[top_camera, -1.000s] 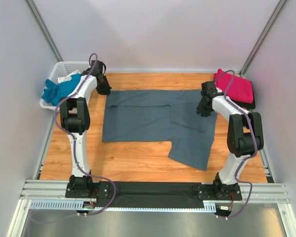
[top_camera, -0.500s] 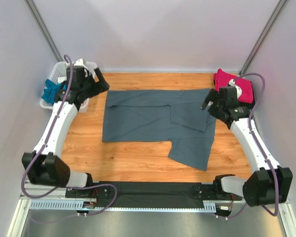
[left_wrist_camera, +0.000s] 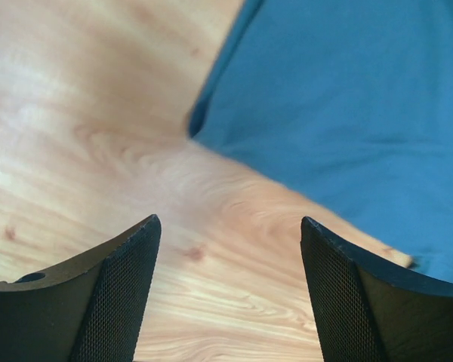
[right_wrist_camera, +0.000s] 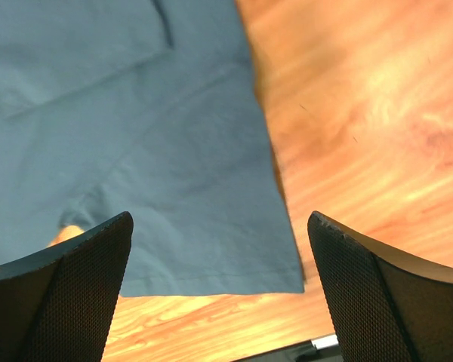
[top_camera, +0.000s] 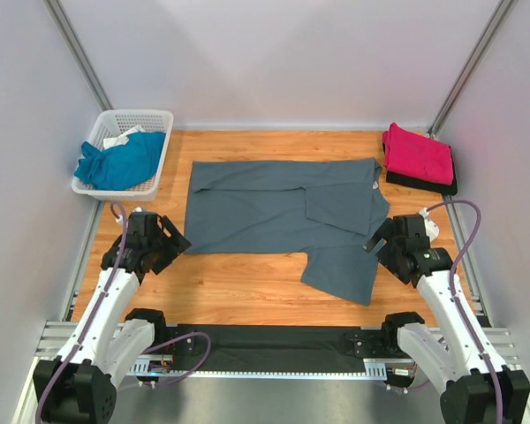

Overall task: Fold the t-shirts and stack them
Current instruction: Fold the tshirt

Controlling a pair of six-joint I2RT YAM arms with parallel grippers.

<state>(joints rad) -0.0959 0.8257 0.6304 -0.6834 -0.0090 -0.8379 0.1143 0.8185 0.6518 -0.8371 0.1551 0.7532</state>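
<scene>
The dark slate-grey t-shirt [top_camera: 274,216] lies flat on the wooden table, its far part folded over and one sleeve [top_camera: 344,269] sticking out toward the near right. A folded magenta-pink t-shirt [top_camera: 417,153] rests at the back right. The teal-blue t-shirt [top_camera: 124,161] is bunched in the basket. My left gripper [top_camera: 166,241] hovers open over bare wood just left of the grey shirt's near left corner [left_wrist_camera: 347,113]. My right gripper [top_camera: 376,241] is open beside the sleeve's right edge [right_wrist_camera: 151,151]. Both the left gripper [left_wrist_camera: 226,290] and the right gripper [right_wrist_camera: 219,290] hold nothing.
A white lattice basket [top_camera: 137,115] stands at the back left corner. A dark folded cloth [top_camera: 424,185] lies under the pink shirt. A black strip [top_camera: 274,340] runs along the near edge between the arm bases. Grey walls close in on three sides.
Both arms have drawn back from the grey shirt's far corners to the near side of the table. Their jaws went from shut to open, letting the shirt go.
</scene>
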